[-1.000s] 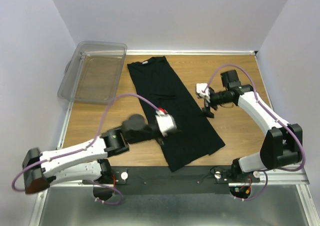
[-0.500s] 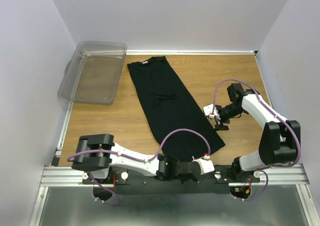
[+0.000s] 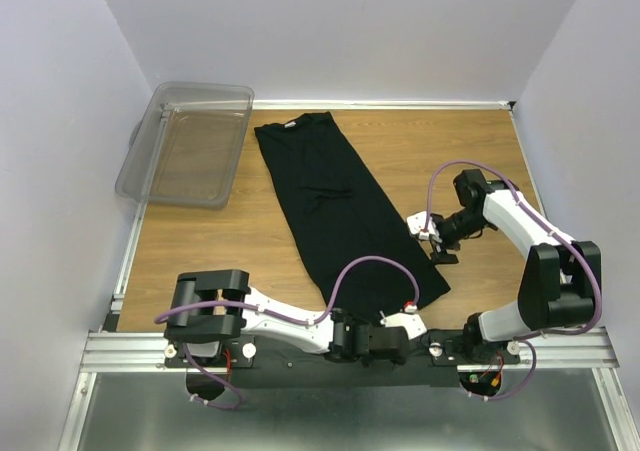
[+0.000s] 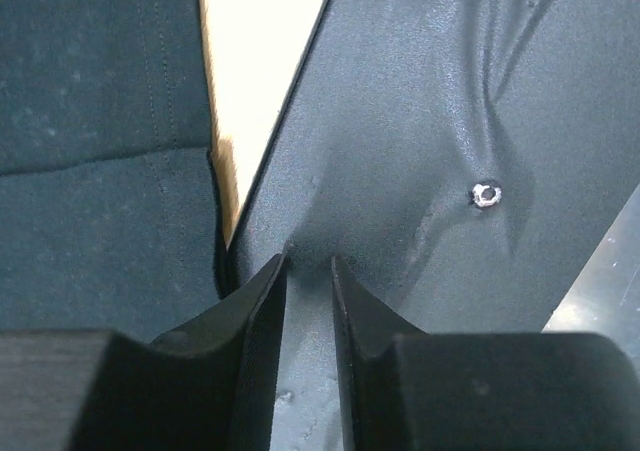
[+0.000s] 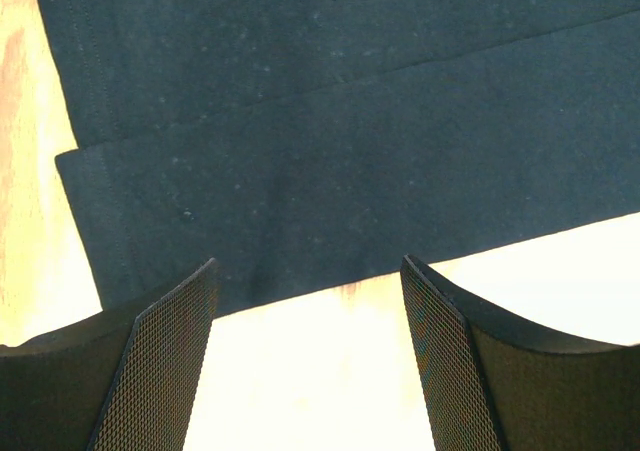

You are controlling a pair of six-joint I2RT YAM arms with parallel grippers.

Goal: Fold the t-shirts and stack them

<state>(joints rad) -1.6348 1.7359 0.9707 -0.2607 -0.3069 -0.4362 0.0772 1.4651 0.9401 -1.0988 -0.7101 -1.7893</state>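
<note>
Meanwhile left end effector [image 4: 308,271] nearly closed beside t-shirt [image 3: 340,211] hem; right end effector [image 5: 310,361] spread wide above it

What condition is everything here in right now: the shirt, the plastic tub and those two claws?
Black cotton t-shirt: folded lengthwise into a long strip, flat on the wooden table.
Clear plastic bin: empty, tilted over the table's far left edge.
Left gripper: nearly shut, holding nothing, by the shirt's near edge.
Right gripper: open, at the shirt's hem.
</note>
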